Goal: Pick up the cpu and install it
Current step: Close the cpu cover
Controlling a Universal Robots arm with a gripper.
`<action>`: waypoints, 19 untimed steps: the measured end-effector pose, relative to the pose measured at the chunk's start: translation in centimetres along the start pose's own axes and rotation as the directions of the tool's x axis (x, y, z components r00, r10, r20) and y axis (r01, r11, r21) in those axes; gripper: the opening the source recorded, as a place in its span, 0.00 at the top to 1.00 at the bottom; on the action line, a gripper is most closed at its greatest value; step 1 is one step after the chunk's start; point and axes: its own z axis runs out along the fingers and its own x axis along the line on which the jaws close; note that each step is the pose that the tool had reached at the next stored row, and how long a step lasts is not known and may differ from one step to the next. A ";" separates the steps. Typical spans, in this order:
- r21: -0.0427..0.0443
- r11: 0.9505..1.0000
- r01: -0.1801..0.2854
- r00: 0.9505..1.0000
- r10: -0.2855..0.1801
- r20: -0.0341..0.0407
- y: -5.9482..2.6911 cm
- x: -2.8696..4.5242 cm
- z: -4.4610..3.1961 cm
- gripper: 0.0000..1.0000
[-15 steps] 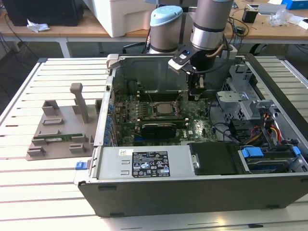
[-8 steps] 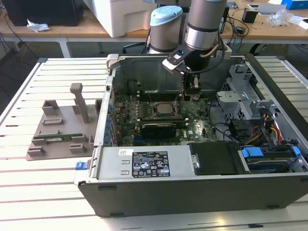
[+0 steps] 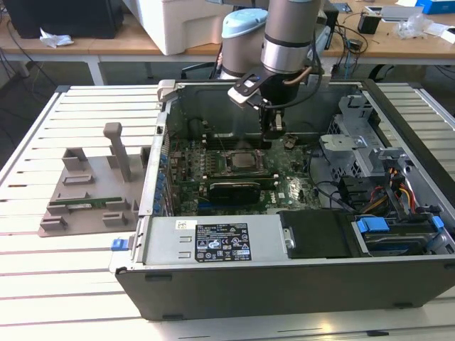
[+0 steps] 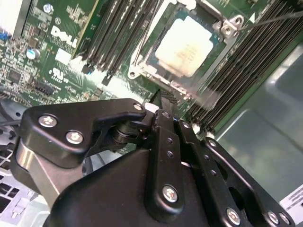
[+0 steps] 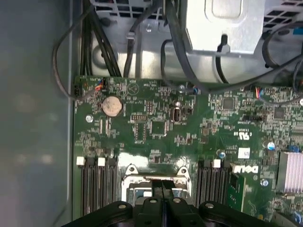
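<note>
Exterior view shows the chip (image 3: 244,160) lying flat in its socket (image 3: 220,162) at mid-frame inside the computer case (image 3: 284,288), just lower left of the claw (image 3: 274,133), which hangs near the socket's upper right corner, clenched shut on nothing.

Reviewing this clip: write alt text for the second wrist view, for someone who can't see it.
The cpu, shiny silver top up, lies in its socket on the green motherboard, with rows of black memory slots on either side. The black gripper takes up the foreground, shut and holding nothing, its tip near the socket's edge.
</note>
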 end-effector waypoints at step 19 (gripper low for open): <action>0.000 1.000 0.000 1.000 0.000 0.000 -4.26 0.15 0.33 0.89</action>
